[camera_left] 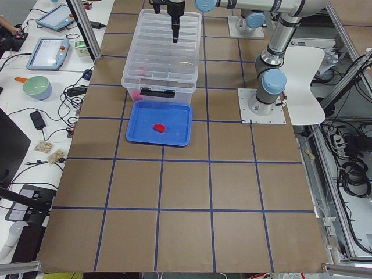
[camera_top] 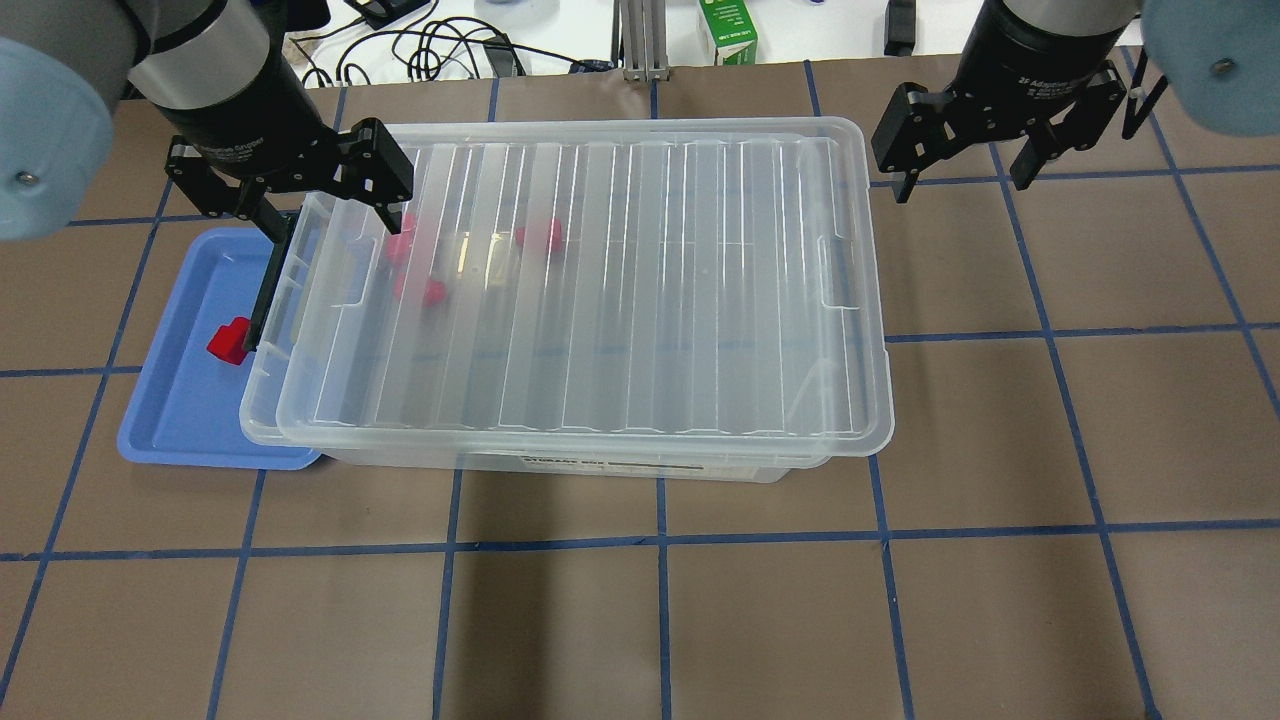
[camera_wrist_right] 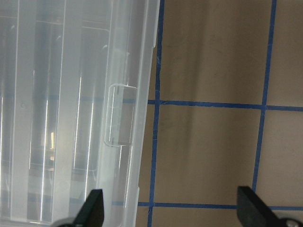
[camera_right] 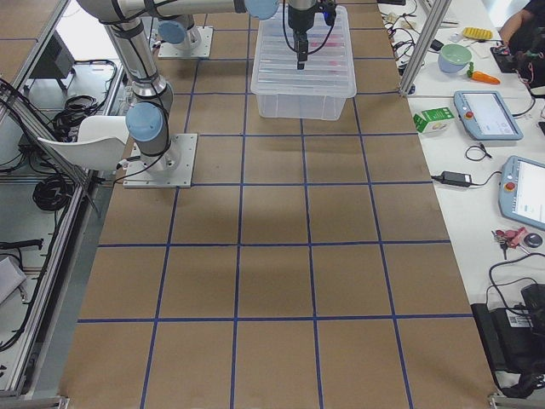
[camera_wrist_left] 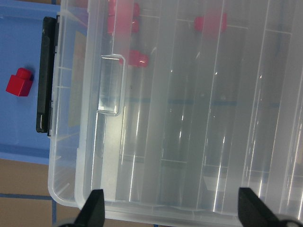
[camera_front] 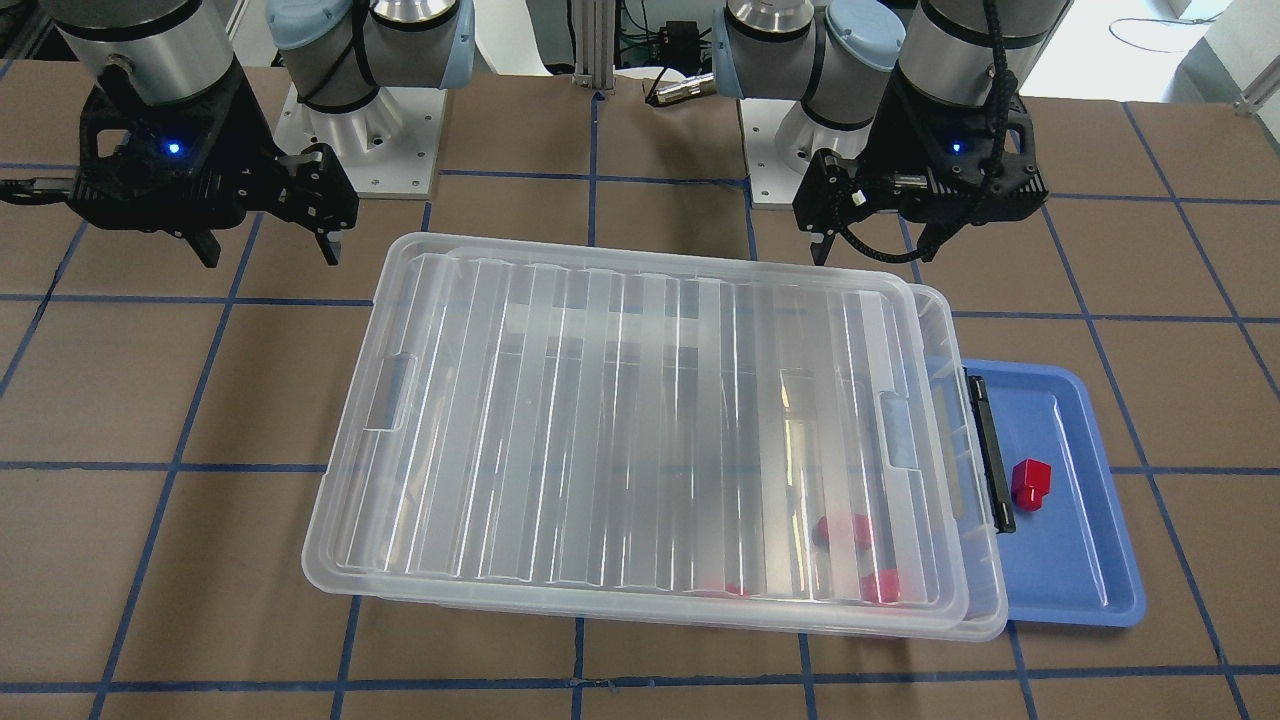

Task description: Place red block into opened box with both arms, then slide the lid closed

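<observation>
A red block (camera_front: 1030, 483) (camera_top: 230, 340) (camera_wrist_left: 19, 82) lies on the blue tray (camera_front: 1075, 560) beside the box's black bar (camera_front: 990, 450). The clear box (camera_top: 262, 400) carries its ribbed lid (camera_front: 620, 430) (camera_top: 620, 300), which is shifted a little toward my right side, so a narrow strip shows at the bar end. Three more red blocks (camera_front: 843, 530) show blurred through the lid. My left gripper (camera_top: 330, 205) (camera_wrist_left: 173, 213) hangs open and empty above the box's bar end. My right gripper (camera_top: 965, 180) (camera_wrist_right: 171, 213) is open and empty over the table, just past the lid's other end.
The blue tray (camera_top: 180, 400) sits partly under the box's bar end. Both arm bases (camera_front: 360, 150) stand on the robot's side of the table. A green carton (camera_top: 727, 30) and cables lie beyond the far edge. Brown table with blue grid lines surrounds the box.
</observation>
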